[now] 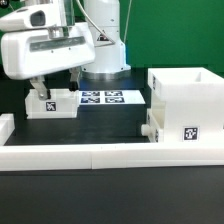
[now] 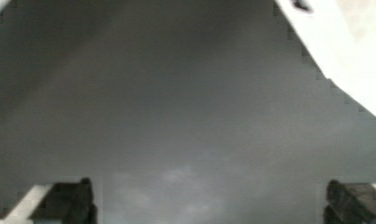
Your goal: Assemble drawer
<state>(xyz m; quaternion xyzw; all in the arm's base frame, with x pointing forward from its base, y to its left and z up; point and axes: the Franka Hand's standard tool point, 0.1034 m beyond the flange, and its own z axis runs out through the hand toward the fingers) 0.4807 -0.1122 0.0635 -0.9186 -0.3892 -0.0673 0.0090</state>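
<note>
On the black table [image 1: 110,125], the gripper [image 1: 55,88], wide and empty, hangs beside the small drawer tray [image 1: 52,104] near the exterior view's left edge, and should centre on one wall before closing.

Marker board [image 1: 101,98] on black table [image 1: 112,127]

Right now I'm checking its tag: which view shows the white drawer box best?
The exterior view: the white drawer box sits at its right, tag facing the camera. The wrist view shows at most an unidentifiable white corner.
</note>
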